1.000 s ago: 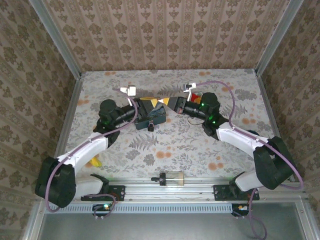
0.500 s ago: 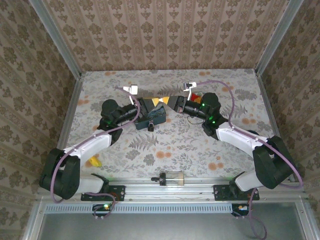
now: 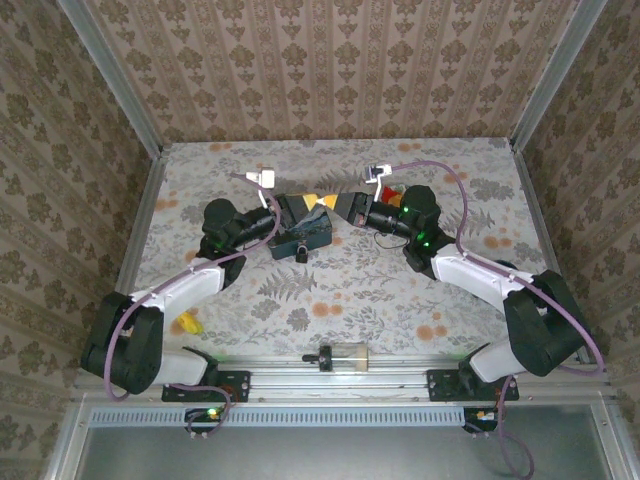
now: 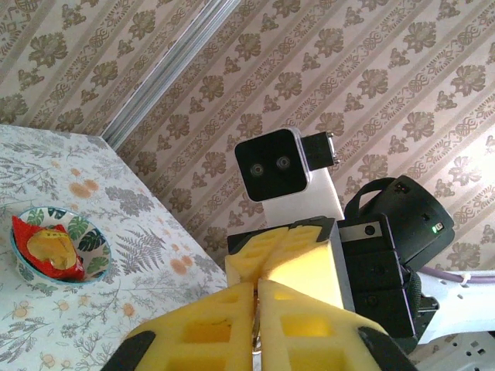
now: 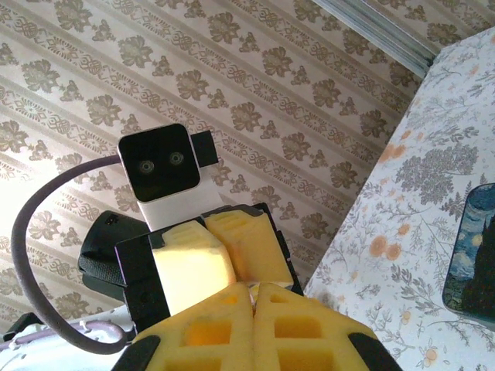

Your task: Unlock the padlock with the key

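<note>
My left gripper [image 3: 316, 204] and right gripper [image 3: 329, 205] meet tip to tip above the blue swirl-painted box [image 3: 305, 233]. The padlock [image 3: 301, 255], tiny and black, hangs at the box's front edge. In the left wrist view my left gripper [image 4: 257, 286] is shut, with a thin metal sliver, the key [image 4: 254, 334], pinched between its yellow pads. The right arm's pads [image 4: 298, 263] press against its tips. In the right wrist view my right gripper [image 5: 253, 287] is shut too, with a small glint of the key [image 5: 251, 293] at its tips. Most of the key is hidden.
A leaf-patterned bowl [image 4: 54, 246] with a red and yellow wrapper sits on the table beyond the right arm. A yellow banana [image 3: 187, 322] lies near the left arm's base. A small clear box [image 3: 341, 355] rests on the front rail. The blue box [image 5: 473, 255] is below the left gripper.
My left gripper has closed its pads on the key at the right gripper's tips. Both arms have stayed almost in place above the box.
</note>
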### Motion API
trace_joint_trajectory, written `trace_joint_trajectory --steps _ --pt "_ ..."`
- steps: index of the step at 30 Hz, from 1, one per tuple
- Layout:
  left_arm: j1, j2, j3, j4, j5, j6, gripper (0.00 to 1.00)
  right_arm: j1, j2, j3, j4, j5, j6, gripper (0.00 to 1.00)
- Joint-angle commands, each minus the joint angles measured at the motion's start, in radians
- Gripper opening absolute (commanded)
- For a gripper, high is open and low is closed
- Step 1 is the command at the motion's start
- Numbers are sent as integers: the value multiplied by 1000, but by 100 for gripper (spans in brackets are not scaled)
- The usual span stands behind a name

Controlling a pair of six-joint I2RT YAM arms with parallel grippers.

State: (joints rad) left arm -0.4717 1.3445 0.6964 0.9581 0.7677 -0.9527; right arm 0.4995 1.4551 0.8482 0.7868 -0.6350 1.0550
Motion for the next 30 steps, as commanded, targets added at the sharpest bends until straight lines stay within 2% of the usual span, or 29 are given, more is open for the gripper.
trace_joint_trajectory --steps 1,5,7,11,13,16,20,24,30 --pt "7 7 5 62 18 -9 3 1 17 33 23 -19 3 0" --pt "7 7 5 64 24 -5 0 1 19 36 10 -19 -3 0" --pt "9 4 10 55 42 6 0 1 13 46 -41 -12 -29 10" --pt "8 -30 33 -56 97 71 0 1 -30 74 -241 26 -150 22" --pt "9 -70 56 -179 130 149 0 1 -58 72 -345 70 -223 24" --pt "9 -136 92 -410 139 296 0 1 -156 39 -408 119 -297 35" --pt "9 -208 148 -685 149 485 0 1 -252 6 -495 174 -384 43" --pt "-12 -258 209 -899 164 646 0 1 -334 -17 -524 126 -460 45" --pt "-73 -269 287 -1100 186 798 0 8 -393 -27 -522 -70 -515 46"
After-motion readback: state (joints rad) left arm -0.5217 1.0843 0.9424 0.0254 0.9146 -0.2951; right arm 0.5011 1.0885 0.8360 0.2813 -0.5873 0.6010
